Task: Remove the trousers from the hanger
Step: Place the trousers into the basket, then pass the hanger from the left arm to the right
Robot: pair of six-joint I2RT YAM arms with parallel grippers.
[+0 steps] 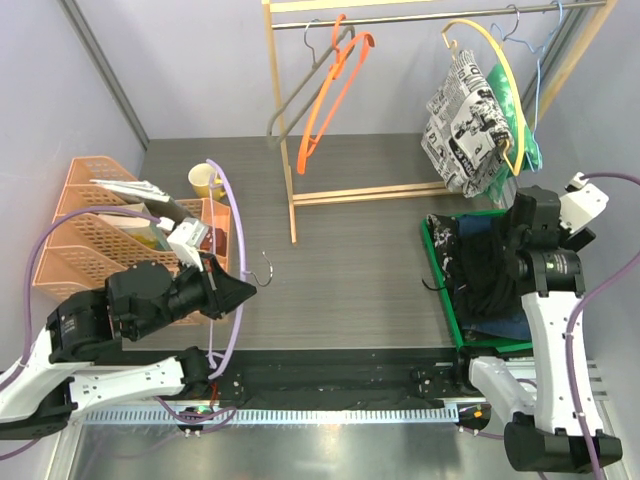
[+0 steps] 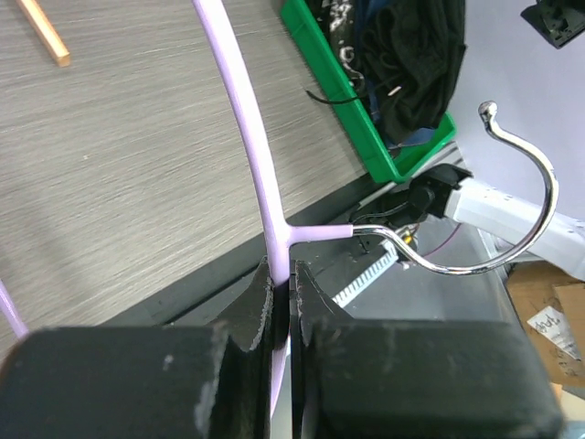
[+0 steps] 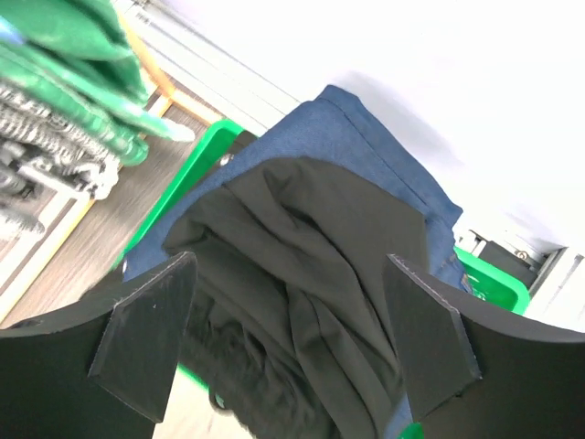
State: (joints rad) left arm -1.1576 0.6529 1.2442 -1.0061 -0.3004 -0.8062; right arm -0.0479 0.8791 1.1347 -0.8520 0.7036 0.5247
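Covering denim trousers [image 3: 366, 137], black trousers [image 3: 302, 247] hide most of green bin [image 3: 196, 160]

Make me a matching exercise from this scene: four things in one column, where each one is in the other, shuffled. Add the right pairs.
Things:
1. lilac hanger
2. black trousers
3. newspaper-print trousers
4. orange hanger

Places:
A. hanging bare on the rail
B. lying in the green tray
C. clamped in the left hand
D. draped on the yellow hanger

Pairs: 1-C, 2-B, 3-D, 4-A
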